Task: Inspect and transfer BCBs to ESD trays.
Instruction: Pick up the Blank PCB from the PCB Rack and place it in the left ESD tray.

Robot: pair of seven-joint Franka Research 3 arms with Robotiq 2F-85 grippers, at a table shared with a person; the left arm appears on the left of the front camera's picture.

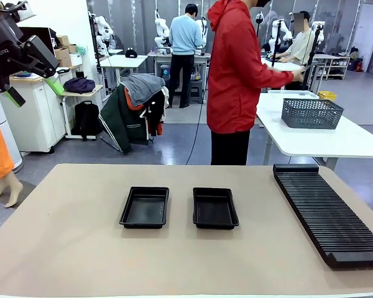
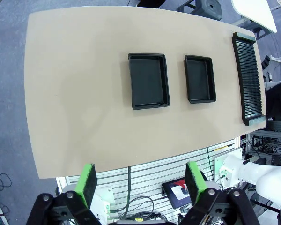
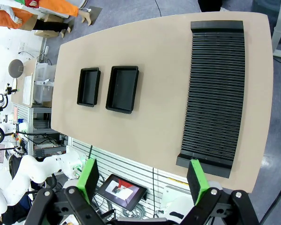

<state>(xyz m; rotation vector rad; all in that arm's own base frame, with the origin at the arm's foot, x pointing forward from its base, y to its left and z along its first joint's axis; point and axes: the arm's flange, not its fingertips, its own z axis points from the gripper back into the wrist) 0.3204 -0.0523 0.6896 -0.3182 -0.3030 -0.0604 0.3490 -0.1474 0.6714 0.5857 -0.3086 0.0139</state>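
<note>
Two empty black ESD trays lie side by side mid-table, the left tray [image 1: 145,207] and the right tray [image 1: 215,208]. The left wrist view looks down on both trays [image 2: 149,80] [image 2: 200,78] from high up, as does the right wrist view [image 3: 122,89] [image 3: 88,86]. My left gripper [image 1: 34,91] hangs open high at the upper left, far from the table. Its green fingers [image 2: 88,183] stand wide apart with nothing between them. My right gripper [image 3: 143,177] is open too, high above the table's near edge. The BCBs are out of view.
A long black ribbed rack [image 1: 326,214] lies along the table's right side. A person in a red hoodie [image 1: 236,68] stands at the far edge, turned toward a white table holding a grey mesh basket [image 1: 311,113]. The beige tabletop [image 1: 68,248] is bare around the trays.
</note>
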